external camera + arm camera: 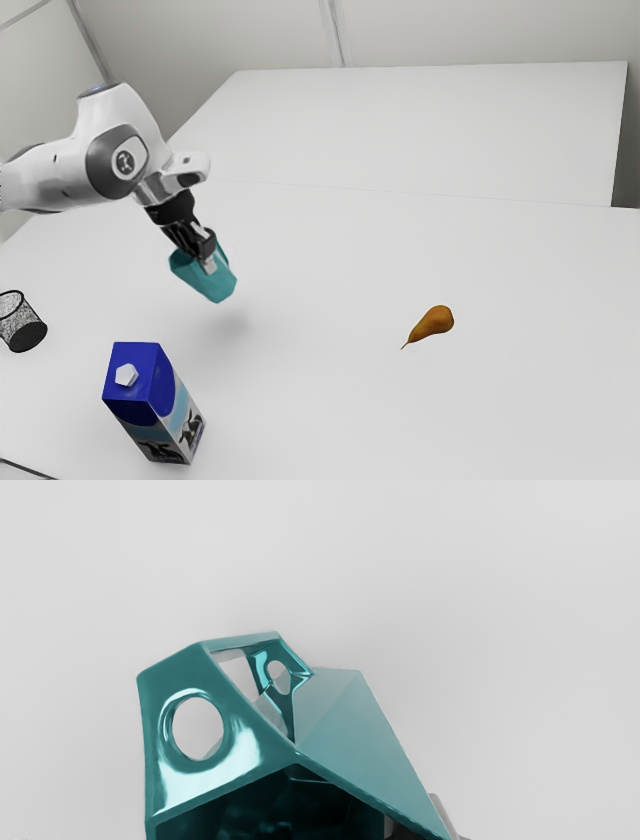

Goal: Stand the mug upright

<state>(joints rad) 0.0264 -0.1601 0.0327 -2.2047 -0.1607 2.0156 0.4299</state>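
Teal mug (212, 285) hung tilted above the table (320, 400), at the exterior view's left.
I had my gripper (209, 266) pinched on its wall, apparently one finger inside, presumably so turning could right it.

Teal mug (208, 283); brown pear (434, 321); blue-topped carton (145, 388) — speckled black-and-grey cup (18, 323)

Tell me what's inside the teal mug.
Dark inner walls and part of one finger of my gripper show inside the teal mug. I can't make out its bottom; in the exterior view, the near wall covers it.
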